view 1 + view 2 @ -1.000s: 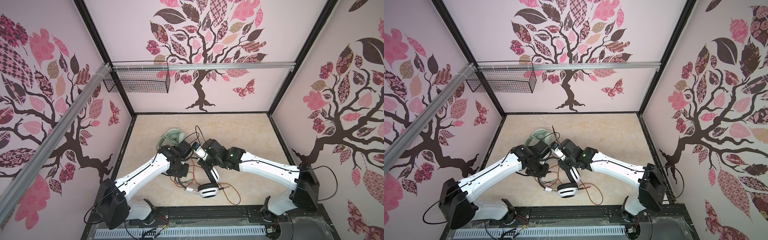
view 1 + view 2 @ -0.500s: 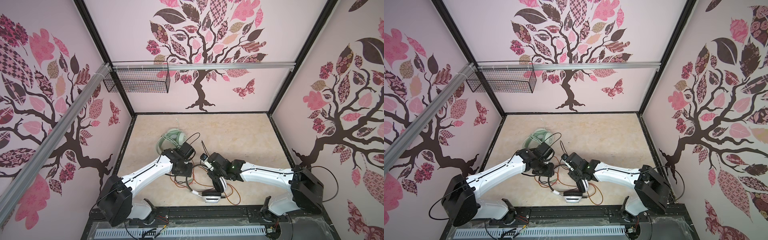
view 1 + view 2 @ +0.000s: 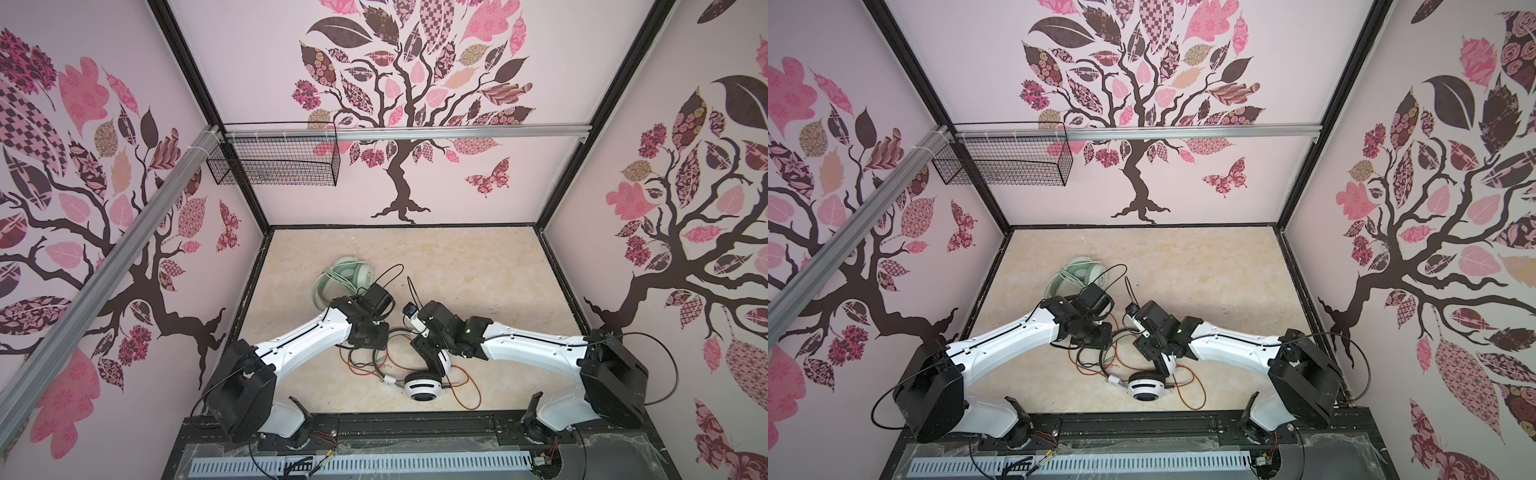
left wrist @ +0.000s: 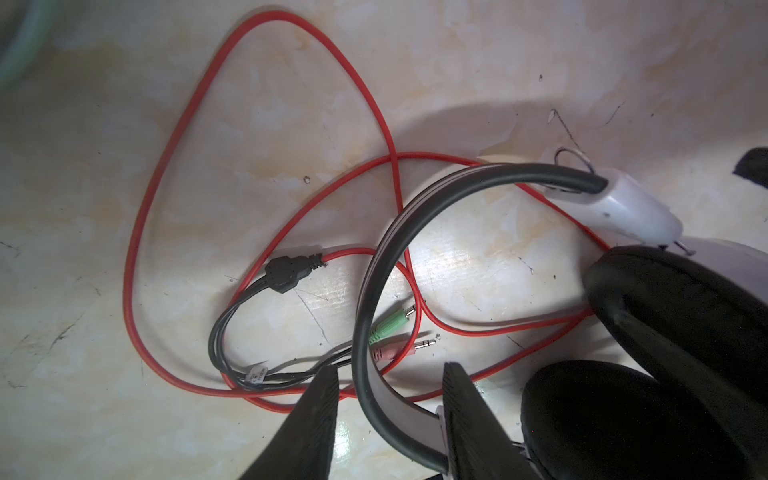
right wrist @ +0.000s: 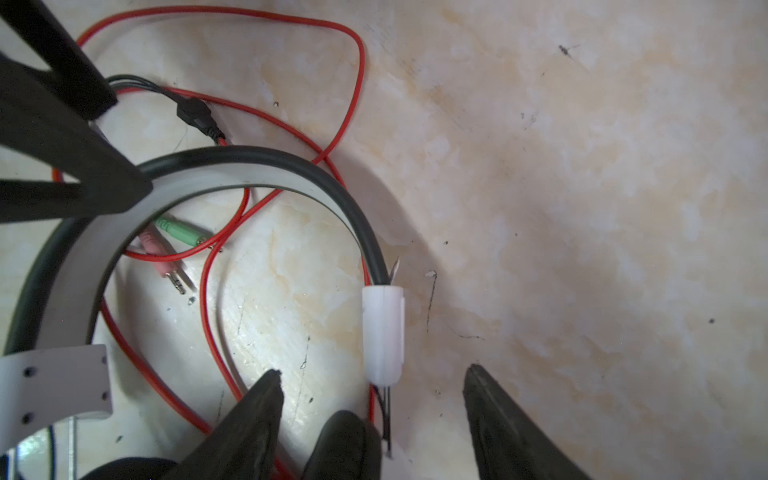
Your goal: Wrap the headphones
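The white-and-black headphones (image 3: 422, 386) (image 3: 1145, 386) lie near the table's front, their orange-red cable (image 4: 166, 166) (image 5: 353, 83) looped loosely beside them. Green and pink plugs (image 4: 388, 326) rest under the thin black band (image 4: 415, 220) (image 5: 249, 166). My left gripper (image 4: 388, 374) is open and straddles the band, which lies against one finger only. The right gripper (image 5: 372, 374) stands wide open over the white slider (image 5: 383, 332) and a black ear pad, gripping nothing. The mint-green headphones (image 3: 345, 276) (image 3: 1079, 272) lie behind the left arm, partly hidden by it.
A black wire basket (image 3: 276, 162) hangs on the back wall under an aluminium rail. Patterned walls close in the marbled table (image 3: 457, 266) on three sides. A black rail (image 3: 415, 419) runs along the front edge, and cable loops (image 3: 465, 390) reach close to it.
Both arms lowered the white-and-black headphones toward the front. Both grippers have since opened, and the headphones now lie on the table.
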{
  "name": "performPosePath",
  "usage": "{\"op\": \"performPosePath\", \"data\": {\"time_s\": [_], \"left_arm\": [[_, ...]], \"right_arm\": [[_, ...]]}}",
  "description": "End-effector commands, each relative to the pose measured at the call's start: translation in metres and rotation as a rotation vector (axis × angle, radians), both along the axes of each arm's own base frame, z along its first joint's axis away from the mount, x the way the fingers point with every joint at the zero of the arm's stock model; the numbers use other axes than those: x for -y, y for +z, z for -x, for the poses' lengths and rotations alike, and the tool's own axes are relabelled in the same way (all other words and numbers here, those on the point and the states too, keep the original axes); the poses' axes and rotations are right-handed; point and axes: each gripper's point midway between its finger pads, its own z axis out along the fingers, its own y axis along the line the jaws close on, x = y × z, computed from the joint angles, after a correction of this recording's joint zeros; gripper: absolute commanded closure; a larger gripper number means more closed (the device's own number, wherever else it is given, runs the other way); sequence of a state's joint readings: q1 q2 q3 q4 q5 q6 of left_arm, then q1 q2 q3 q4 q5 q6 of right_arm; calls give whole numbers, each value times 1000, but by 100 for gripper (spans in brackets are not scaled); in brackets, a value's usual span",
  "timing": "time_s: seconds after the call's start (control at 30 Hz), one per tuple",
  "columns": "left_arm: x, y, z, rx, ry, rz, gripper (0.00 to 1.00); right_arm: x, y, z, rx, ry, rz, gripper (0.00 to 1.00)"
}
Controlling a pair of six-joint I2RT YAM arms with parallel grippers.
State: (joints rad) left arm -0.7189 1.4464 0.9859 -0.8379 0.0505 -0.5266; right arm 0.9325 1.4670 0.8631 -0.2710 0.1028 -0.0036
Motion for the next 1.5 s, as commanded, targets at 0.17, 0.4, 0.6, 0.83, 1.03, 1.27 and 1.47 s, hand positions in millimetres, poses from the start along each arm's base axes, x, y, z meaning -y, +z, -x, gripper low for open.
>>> {"op": "performPosePath", "data": {"time_s": [0.17,0.4,0.6,0.83,1.03,1.27,1.47], "left_arm": [[-4,-22,-5,-15,14,-53,58],[-6,-49,-5,-66,53,-86,71],[-13,-65,-1,-98,73,-127,77],[-16,-78,7,-129,80,-139,77],[-19,-84,12,-141,84,-150,91],[-17,-54,3,-93,84,-142,100],[-17,3,-9,-9,60,-132,100]], "right_arm": [[8,49,10,19,-18,-112,16],[26,81,18,66,-55,-181,15],[40,100,19,130,-85,-220,13],[47,100,20,146,-101,-218,12],[49,97,21,144,-105,-220,12],[54,108,22,162,-113,-232,12],[58,118,24,177,-122,-238,12]]}}
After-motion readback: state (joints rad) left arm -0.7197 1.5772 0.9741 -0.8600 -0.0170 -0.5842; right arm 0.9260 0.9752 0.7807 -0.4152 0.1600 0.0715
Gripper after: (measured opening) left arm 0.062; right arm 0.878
